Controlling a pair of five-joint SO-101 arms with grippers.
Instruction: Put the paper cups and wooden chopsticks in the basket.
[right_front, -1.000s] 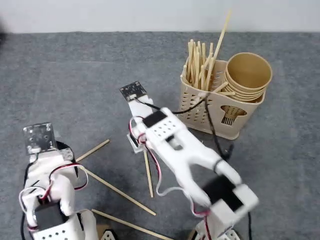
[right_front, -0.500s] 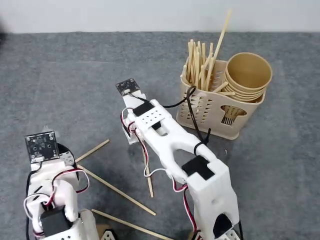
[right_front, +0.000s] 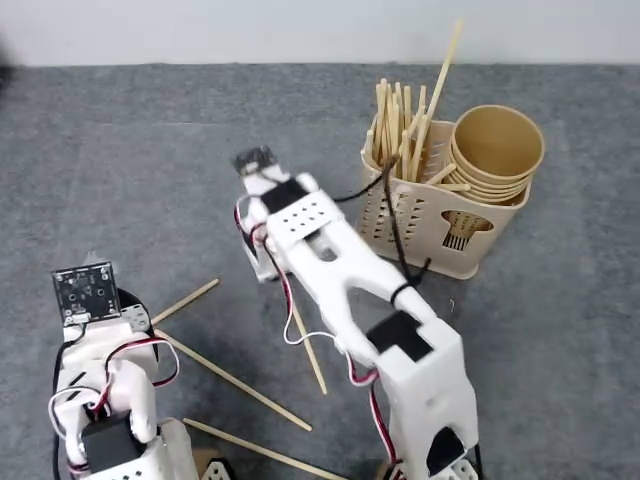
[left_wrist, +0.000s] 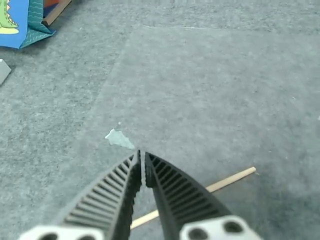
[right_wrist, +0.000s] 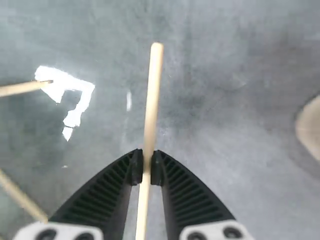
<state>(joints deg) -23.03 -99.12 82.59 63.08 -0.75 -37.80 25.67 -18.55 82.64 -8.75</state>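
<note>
Right pincer (right_wrist: 146, 167): pressed onto a single chopstick (right_wrist: 151, 100), pinching it partway along its length. One end sticks out past the fingertips. In the high view the right arm lies just beside the basket (right_front: 440, 225), on its chopstick-compartment side. The pinched stick (right_front: 310, 355) trails out from under the arm, away from the basket. Cannot tell whether that end touches the table (right_front: 150, 130).

Left pincer (left_wrist: 142, 162): fingers pressed together, nothing between them, tips over the grey table surface. The left arm is well apart from the basket, at the near corner.

Basket: upright, two compartments.
- A stack of paper cups (right_front: 497, 150) fills the compartment farther from the arms.
- A bundle of chopsticks (right_front: 400, 125) stands on end in the other compartment, one stick leaning above the rest.

Loose on the table, all well apart from the basket and near the left arm:
- short chopstick (right_front: 186, 300), the one seen just past the left pincer (left_wrist: 220, 182)
- long chopstick (right_front: 235, 380)
- third chopstick (right_front: 265, 455), farthest from the basket

A small pale scrap (left_wrist: 119, 137) lies on the table ahead of the left pincer.
</note>
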